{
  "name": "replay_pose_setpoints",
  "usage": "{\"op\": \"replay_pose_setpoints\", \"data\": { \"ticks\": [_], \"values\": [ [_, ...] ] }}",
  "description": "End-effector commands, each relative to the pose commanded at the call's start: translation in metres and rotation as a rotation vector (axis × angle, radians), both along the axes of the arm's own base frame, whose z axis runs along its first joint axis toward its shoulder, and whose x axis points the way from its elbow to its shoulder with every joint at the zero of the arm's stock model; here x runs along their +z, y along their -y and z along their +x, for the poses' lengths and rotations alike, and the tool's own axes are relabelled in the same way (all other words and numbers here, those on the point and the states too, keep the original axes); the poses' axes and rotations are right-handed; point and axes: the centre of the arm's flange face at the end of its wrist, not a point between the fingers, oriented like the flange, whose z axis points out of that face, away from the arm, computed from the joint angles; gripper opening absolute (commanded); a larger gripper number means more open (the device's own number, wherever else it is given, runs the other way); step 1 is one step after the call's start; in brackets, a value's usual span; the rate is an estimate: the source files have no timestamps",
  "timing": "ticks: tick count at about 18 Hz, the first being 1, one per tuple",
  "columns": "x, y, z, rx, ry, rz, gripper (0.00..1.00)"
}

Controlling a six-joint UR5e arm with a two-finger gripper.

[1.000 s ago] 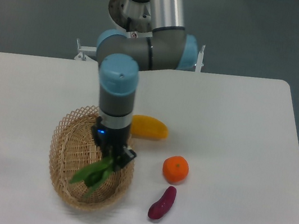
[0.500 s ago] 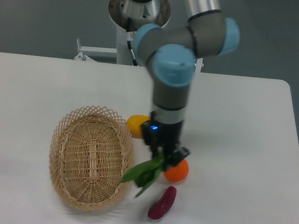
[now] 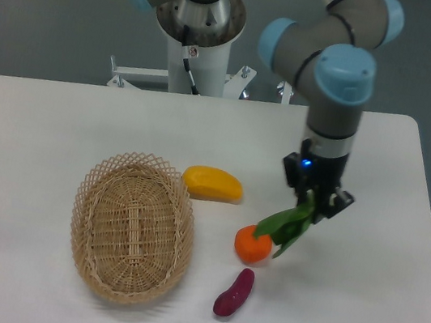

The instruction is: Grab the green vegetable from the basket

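Sweet potato point(image 3: 234, 292), purple and small, is lying nearest the camera on the white desk point(image 3: 58, 116), just right of the wicker basket point(image 3: 131, 231). The oval basket is sitting at the front left with nothing showing inside it. Just beyond the sweet potato an orange point(image 3: 252, 244) is resting on the desk, and a yellow mango point(image 3: 213, 184) is lying further back, close to the basket's lacy rim.

Above and right of the orange, the bok choy point(image 3: 288, 223) is hanging in the air, well apart from the basket, its dark leaves drooping down and to the left so that the tips are overlapping the orange in this view. The hand point(image 3: 313, 200) is pinching it at the upper end, fingers drawn close around the stalk; the pale base is hidden between them.

Judging by the droop, the vegetable is light and limp, with leaves that are bending freely and would tear or bruise under a hard squeeze. The firmer stalk end looks like the sound place to hold, and that is where the hand is gripping it. With the bok choy out of the basket and clear of the desk, the pick appears done

Furthest back, the arm's grey column is rising behind the desk
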Motion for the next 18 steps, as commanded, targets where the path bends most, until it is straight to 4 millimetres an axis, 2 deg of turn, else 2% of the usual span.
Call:
{"op": "replay_pose_setpoints", "data": {
  "ticks": [3, 18],
  "values": [
    [-0.0002, 0.0052, -0.0065, 0.009, -0.003, 0.001, 0.43],
    [-0.0009, 0.0043, -0.0055, 0.008, -0.001, 0.003, 0.43]
  ]
}}
